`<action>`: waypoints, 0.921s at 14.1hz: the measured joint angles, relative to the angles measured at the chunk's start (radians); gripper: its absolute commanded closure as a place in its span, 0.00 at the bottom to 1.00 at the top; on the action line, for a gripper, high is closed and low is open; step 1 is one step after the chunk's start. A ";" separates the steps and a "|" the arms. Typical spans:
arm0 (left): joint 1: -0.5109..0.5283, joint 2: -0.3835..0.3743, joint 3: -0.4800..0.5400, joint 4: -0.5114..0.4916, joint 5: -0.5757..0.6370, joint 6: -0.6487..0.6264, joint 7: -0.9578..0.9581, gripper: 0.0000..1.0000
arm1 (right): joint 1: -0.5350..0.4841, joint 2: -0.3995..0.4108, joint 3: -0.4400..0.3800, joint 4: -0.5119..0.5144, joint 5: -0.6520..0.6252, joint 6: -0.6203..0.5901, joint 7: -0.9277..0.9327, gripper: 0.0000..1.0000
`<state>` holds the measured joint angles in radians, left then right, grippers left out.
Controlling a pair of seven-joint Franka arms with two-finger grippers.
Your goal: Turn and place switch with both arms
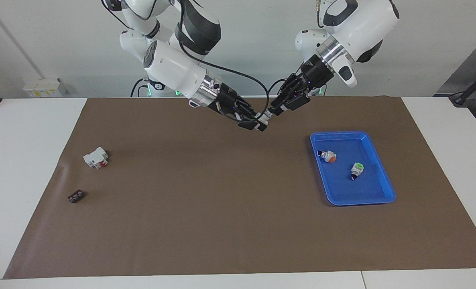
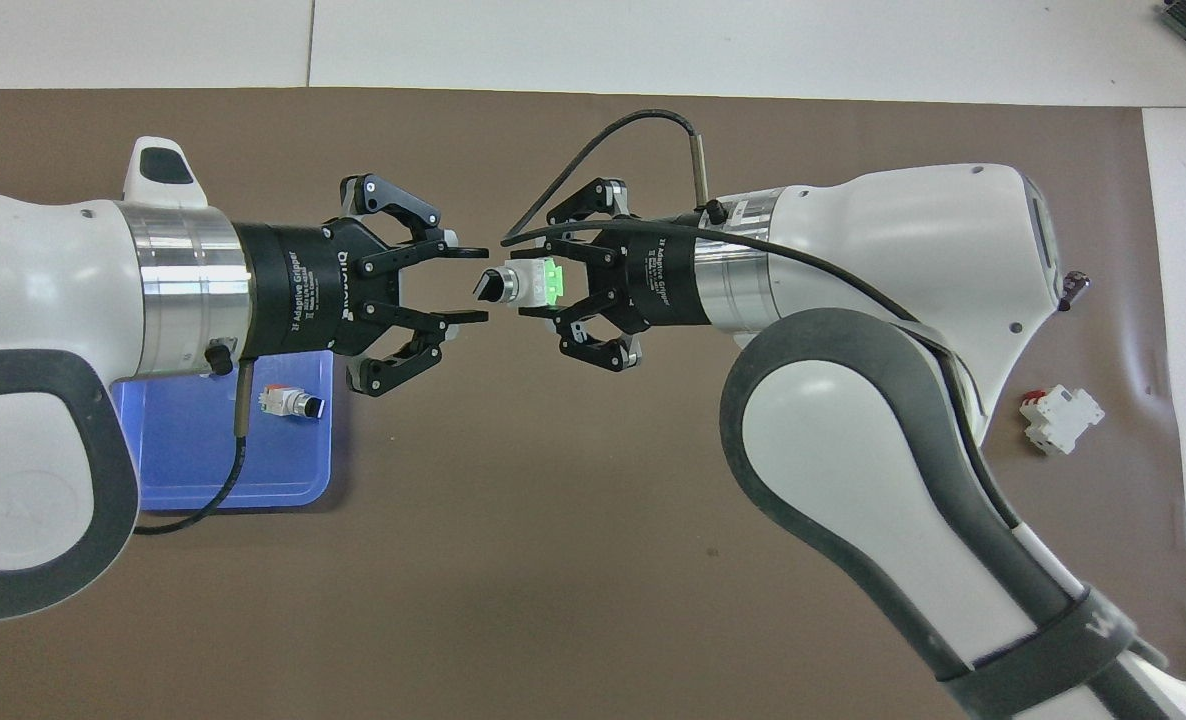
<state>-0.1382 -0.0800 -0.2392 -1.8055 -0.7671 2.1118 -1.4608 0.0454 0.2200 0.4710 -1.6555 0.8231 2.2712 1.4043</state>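
Observation:
The switch (image 2: 521, 284) hangs in the air over the middle of the brown mat, tilted with its knob end up, with my right gripper (image 2: 533, 285) shut on its pale body. Its green block (image 2: 551, 283) lies inside the gripper, and its black knob (image 2: 486, 287) points at my left gripper (image 2: 471, 285). That gripper is open, with one fingertip on each side of the knob's tip and a gap to it. In the facing view the switch (image 1: 265, 117) shows between the right gripper (image 1: 259, 125) and the left gripper (image 1: 279, 110).
A blue tray (image 1: 342, 186) toward the left arm's end holds an orange-ended switch (image 1: 327, 155) and a green-capped switch with a dark blue tip (image 1: 357, 170). Toward the right arm's end lie a white and red breaker (image 1: 96, 157) and a small dark block (image 1: 76, 196).

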 measured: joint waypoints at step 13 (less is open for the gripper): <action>0.000 -0.001 -0.002 -0.001 0.006 0.000 0.003 1.00 | 0.000 0.000 0.000 0.000 0.000 0.000 0.000 1.00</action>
<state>-0.1387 -0.0807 -0.2410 -1.8064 -0.7615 2.1115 -1.4574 0.0451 0.2196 0.4706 -1.6559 0.8232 2.2712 1.4043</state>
